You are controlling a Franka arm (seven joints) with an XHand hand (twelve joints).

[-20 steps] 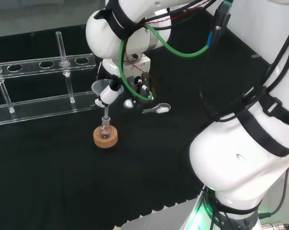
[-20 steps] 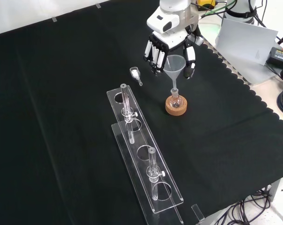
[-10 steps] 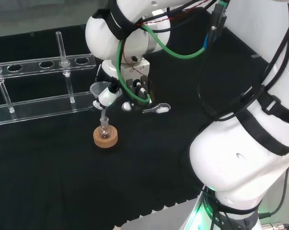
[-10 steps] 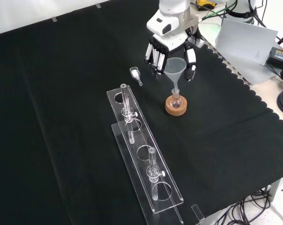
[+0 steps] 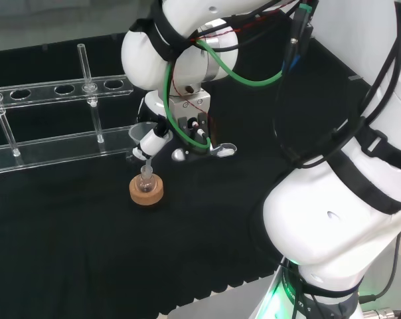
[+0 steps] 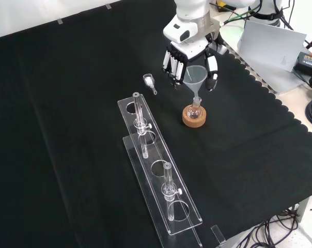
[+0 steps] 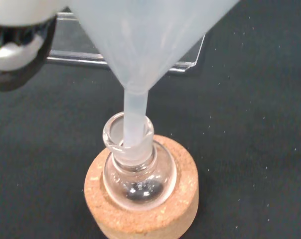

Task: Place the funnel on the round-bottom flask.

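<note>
Funnel (image 7: pixel 140 55): lowered since earlier, stem now inside flask (image 7: pixel 135 172) neck. Hand (image 6: pixel 189 54) fingers grip it; you keep it upright, seat the cone.

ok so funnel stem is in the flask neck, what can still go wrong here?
1. The funnel stem sits against one side of the flask neck, so further lowering could push the flask sideways.
2. The flask only rests on a cork ring; a sideways nudge might tip it.
3. The robot hand is curled round the funnel; opening unevenly could tilt it.
</note>
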